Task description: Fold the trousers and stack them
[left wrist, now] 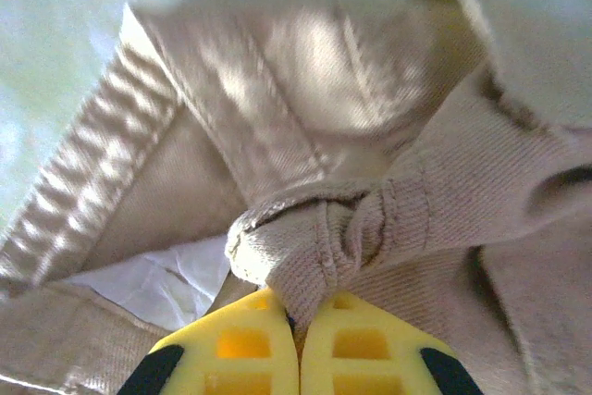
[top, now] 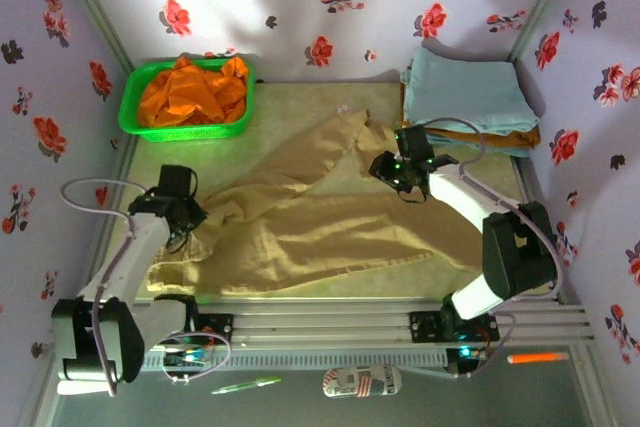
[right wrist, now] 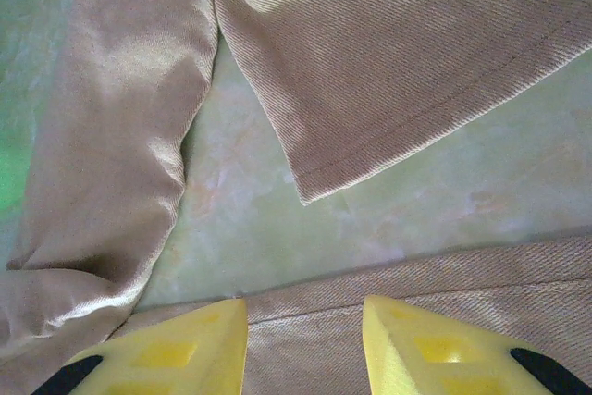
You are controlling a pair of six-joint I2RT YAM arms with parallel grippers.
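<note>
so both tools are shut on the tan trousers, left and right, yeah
Not quite. The right tool is open, with nothing gripped between its two sides and the trousers lying beneath it, as the right wrist view shows. The left tool is indeed shut on a bunch of the tan cloth.

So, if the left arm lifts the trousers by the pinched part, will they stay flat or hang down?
Probably hang down: the trousers lie rumpled, and the cloth bunches where the left end effector is shut on it. The long legs would likely drag over the table. The ribbed, matte weave suggests it should not slip easily.
</note>
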